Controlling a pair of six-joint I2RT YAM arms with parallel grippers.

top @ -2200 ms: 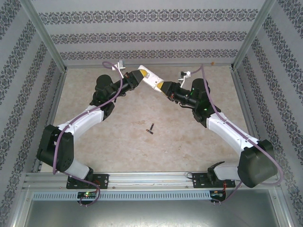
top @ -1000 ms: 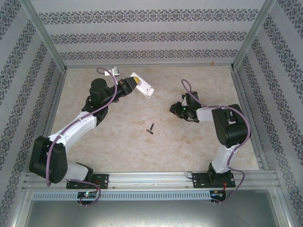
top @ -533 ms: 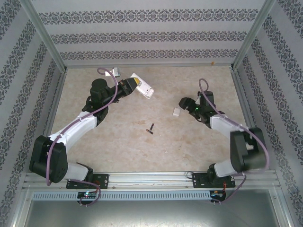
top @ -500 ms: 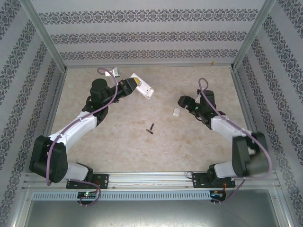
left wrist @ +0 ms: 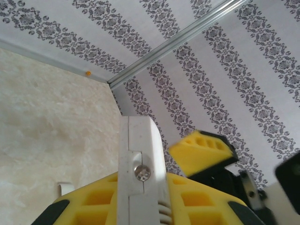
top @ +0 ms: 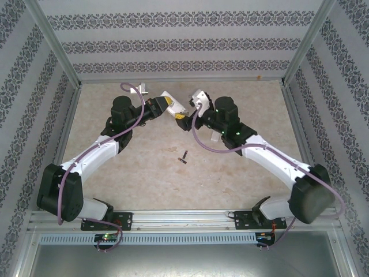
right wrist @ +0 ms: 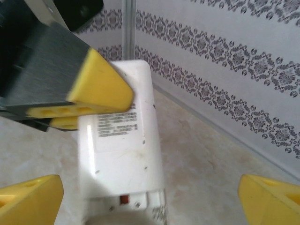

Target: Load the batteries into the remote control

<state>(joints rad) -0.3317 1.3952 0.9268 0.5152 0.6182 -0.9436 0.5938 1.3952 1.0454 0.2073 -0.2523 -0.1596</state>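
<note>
The table (top: 144, 173) spans the middle of the top view. The remote (top: 174, 107) sits at upper centre, one end clamped tight in the left gripper (top: 163, 105). The right gripper (right wrist: 150, 194) faces the remote's free end with its fingers spread wide, holding nothing. The batteries (top: 183, 156) lie on the table just below centre, apart from both grippers.

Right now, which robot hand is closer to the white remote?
Left. The left gripper is shut on the remote, holding it up. The right gripper is open at the remote's free end, its fingers spread wide on either side without touching.
</note>
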